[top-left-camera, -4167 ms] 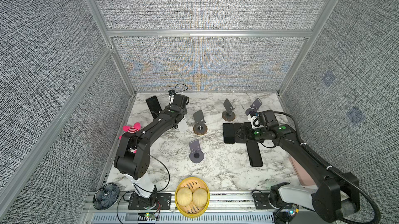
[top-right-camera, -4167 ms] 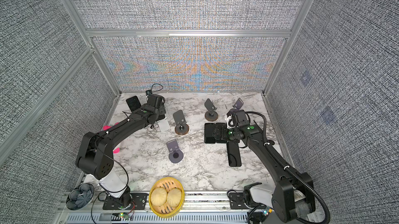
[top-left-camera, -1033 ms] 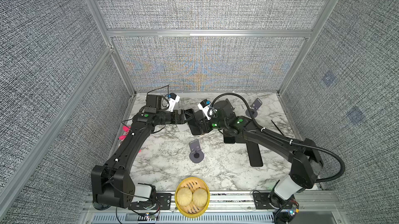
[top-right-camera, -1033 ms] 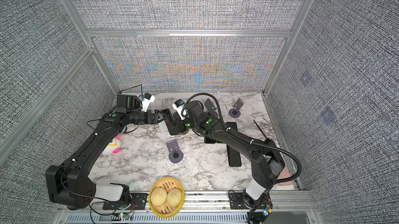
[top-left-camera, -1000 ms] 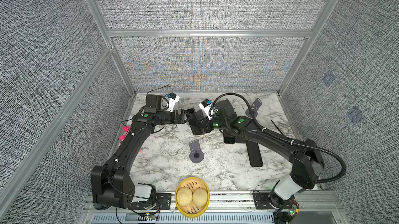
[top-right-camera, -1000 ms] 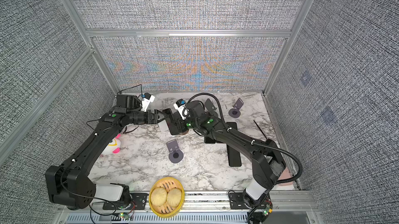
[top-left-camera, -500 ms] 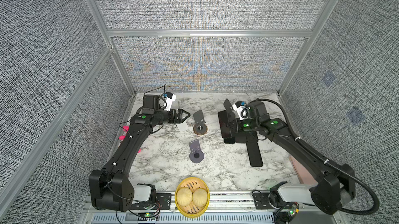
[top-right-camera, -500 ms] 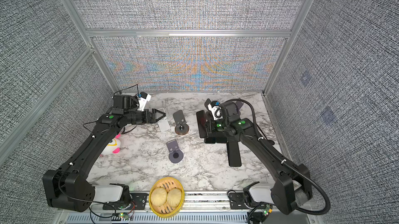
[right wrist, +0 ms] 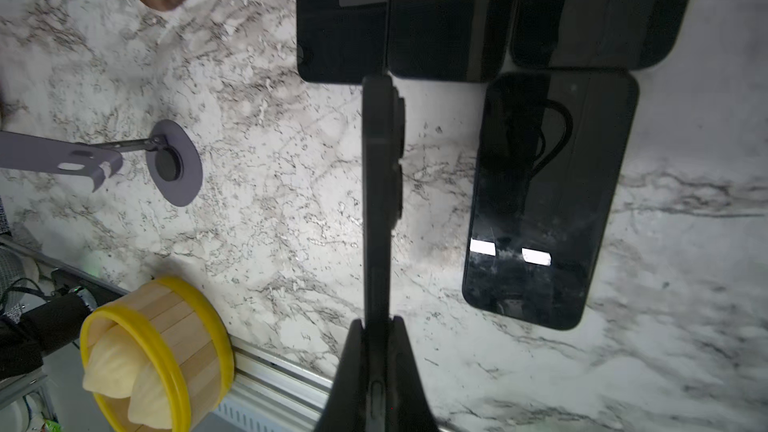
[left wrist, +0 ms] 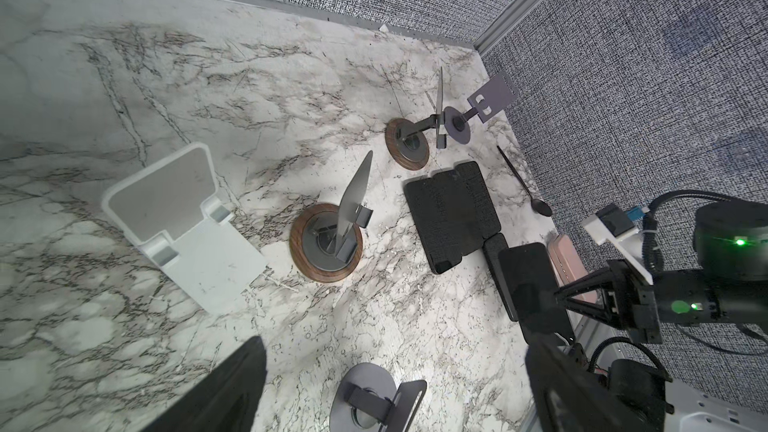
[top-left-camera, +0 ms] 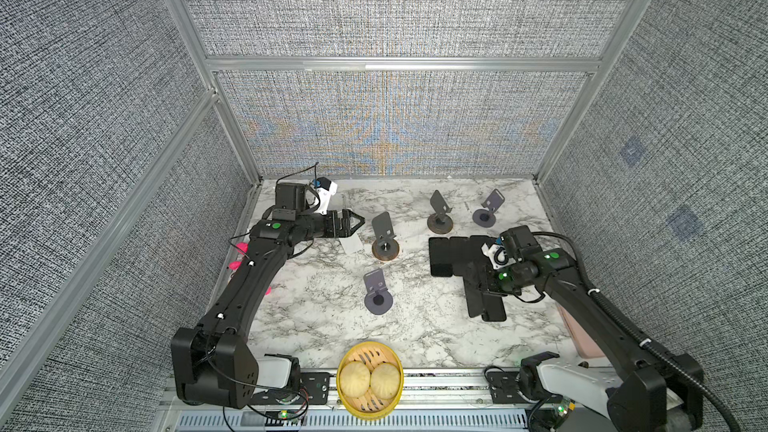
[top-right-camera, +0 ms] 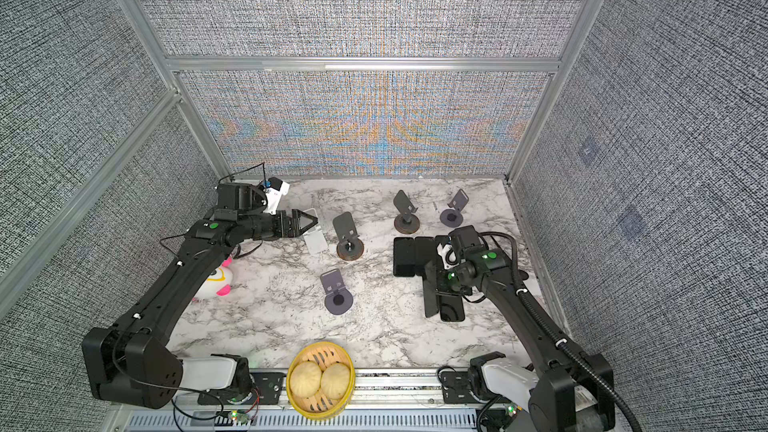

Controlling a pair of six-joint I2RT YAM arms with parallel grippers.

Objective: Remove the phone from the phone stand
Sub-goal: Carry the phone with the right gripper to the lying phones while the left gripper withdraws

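The phone (right wrist: 377, 201) shows only its thin edge, its near end buried between the clamped fingers of the right end effector (right wrist: 376, 336), over the surface (right wrist: 270, 222) and well clear of the phone stand (top-left-camera: 383, 234). A spare phone (right wrist: 540, 201) lies flat beside it. The left end effector (top-left-camera: 360, 222) gapes open by a white stand (left wrist: 178, 217).

Glossy phone screen (right wrist: 544, 201), matt white plastic stand (left wrist: 174, 217), wood-rimmed metal stand base (left wrist: 316, 272), smooth marble tabletop (top-left-camera: 415, 326).
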